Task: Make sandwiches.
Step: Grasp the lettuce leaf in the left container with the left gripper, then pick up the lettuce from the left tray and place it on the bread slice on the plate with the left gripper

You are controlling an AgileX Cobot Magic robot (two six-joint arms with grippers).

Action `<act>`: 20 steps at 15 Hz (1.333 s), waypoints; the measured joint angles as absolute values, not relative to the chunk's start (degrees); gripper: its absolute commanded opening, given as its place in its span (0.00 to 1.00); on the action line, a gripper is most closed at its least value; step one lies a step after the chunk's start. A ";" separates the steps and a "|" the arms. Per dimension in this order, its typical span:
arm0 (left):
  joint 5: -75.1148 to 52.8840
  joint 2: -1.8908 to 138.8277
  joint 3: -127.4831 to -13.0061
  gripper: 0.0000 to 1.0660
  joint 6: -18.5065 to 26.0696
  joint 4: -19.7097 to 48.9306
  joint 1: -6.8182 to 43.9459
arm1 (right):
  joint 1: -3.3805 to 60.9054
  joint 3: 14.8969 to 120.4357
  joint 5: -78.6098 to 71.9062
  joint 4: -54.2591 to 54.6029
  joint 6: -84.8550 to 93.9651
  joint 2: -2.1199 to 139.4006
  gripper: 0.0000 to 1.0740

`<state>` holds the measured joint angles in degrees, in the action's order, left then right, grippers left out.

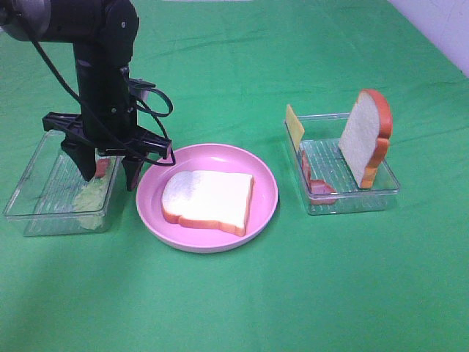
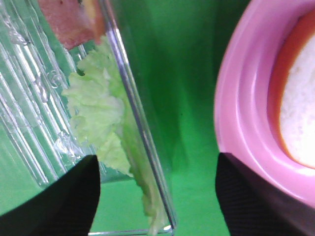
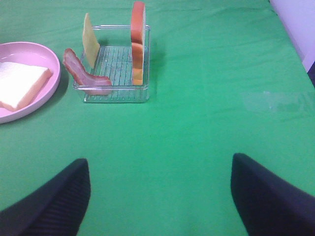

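One white bread slice with orange-brown crust lies flat on the round pink plate. In the left clear tray lie pale green lettuce and a reddish bacon piece. My left gripper hangs open over that tray's right wall. In the left wrist view the lettuce and the tray wall lie between its fingers. The right tray holds an upright bread slice, yellow cheese and bacon. My right gripper is open over bare cloth.
Green cloth covers the table. The pink plate sits a narrow gap from the left tray. In the right wrist view the right tray stands well ahead of the gripper, with the plate beside it. A pale wall edges the far right.
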<state>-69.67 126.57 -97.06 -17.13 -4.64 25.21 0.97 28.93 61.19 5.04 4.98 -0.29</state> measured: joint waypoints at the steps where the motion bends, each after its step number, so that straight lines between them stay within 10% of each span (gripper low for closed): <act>1: -69.61 126.57 -97.06 0.33 -17.13 -4.76 25.21 | 0.97 28.93 61.19 5.04 4.98 -0.29 0.70; 9: -69.27 126.57 -97.06 0.00 -17.13 -5.10 25.21 | 0.97 28.93 61.19 5.04 4.98 -0.29 0.70; 20: -69.39 119.58 -97.23 0.00 -13.12 4.87 25.21 | 0.97 28.93 61.19 5.04 4.98 -0.29 0.70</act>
<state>-69.39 119.58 -97.23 -13.12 4.87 25.21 0.97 28.93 61.19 5.04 4.98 -0.29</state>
